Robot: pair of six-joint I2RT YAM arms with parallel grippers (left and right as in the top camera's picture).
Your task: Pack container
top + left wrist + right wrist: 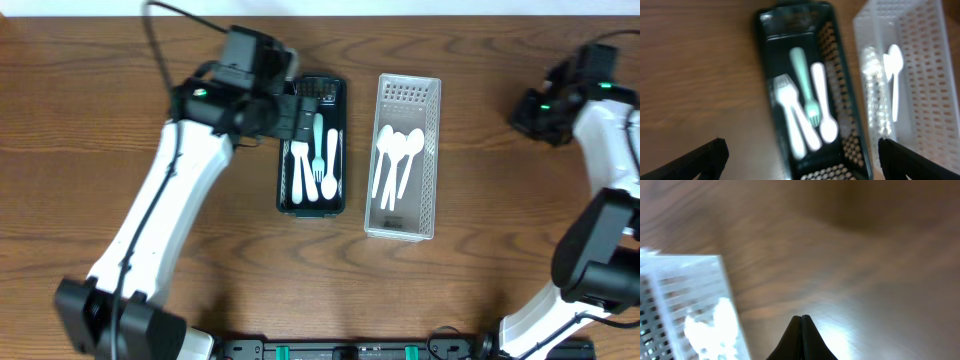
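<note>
Overhead: the dark tray [312, 211] lies mid-table, holding mixed white and mint cutlery [303, 170]; the white basket [431, 180] stands just right of the tray with only spoons [395, 155] in it, so sorting looks underway; the left gripper [300, 118] hangs over the tray's far end, likely moving away without a piece; the right gripper [528, 108] sits well right of the tray, probably coming in to push the basket.

Left wrist: its fingers [705, 157] are spread wide and empty above the tray; the mint fork [802, 80] lies among white pieces.

Right wrist: fingers pressed together, gripping nothing; the tray shows in part through the basket's mesh at the left edge.
</note>
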